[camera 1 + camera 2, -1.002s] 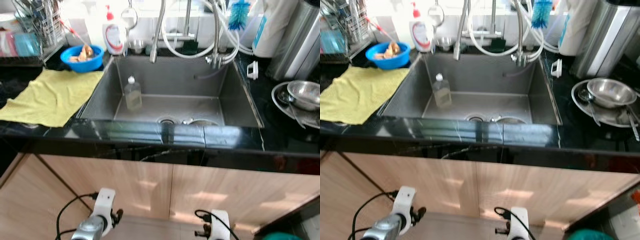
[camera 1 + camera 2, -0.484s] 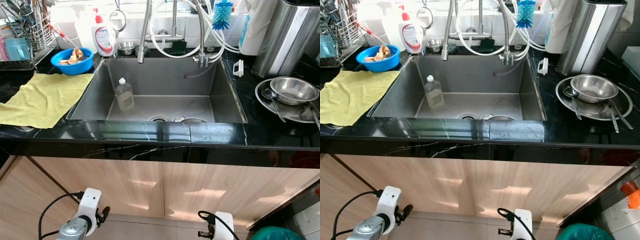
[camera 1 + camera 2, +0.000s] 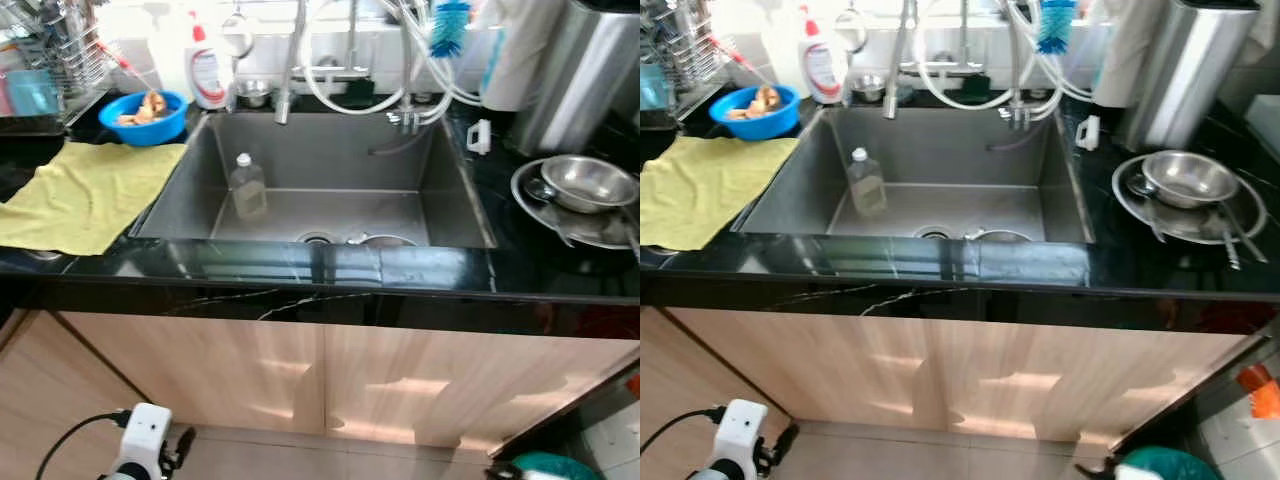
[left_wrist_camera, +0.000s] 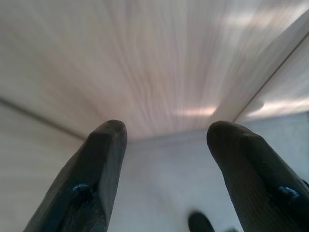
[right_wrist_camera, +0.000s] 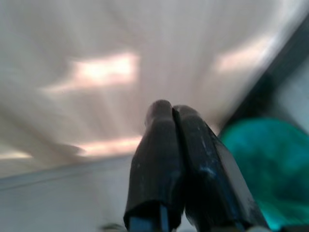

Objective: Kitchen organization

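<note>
Kitchen sink station, both arms low in front of the wooden cabinet doors point(image 3: 320, 380). Change noted: against the view of half a second ago the arms sit lower in the head picture, the left gripper point(image 4: 164, 145) down near the bottom edge and the right arm almost out of it; the whole scene has also shifted slightly, so part of this is camera movement. Left gripper: fingers point(image 4: 91, 179) spread wide, nothing between them, facing cabinet wood and floor. Right gripper point(image 5: 174, 116): fingers pressed together, empty, a teal bin point(image 5: 260, 164) beside them. Items for organizing, all untouched: clear bottle point(image 3: 247, 186) standing upright inside the sink point(image 3: 450, 170); yellow cloth point(image 3: 85, 190) spread on the black desk point(image 3: 330, 268) left of the sink; blue bowl point(image 3: 150, 115) with food scraps behind the cloth; soap dispenser point(image 3: 207, 68) at the sink's back corner; steel bowl point(image 3: 585, 183) on a plate with utensils to the right. Judgement: arms retracted, nothing grasped, work on the desk not yet begun.
</note>
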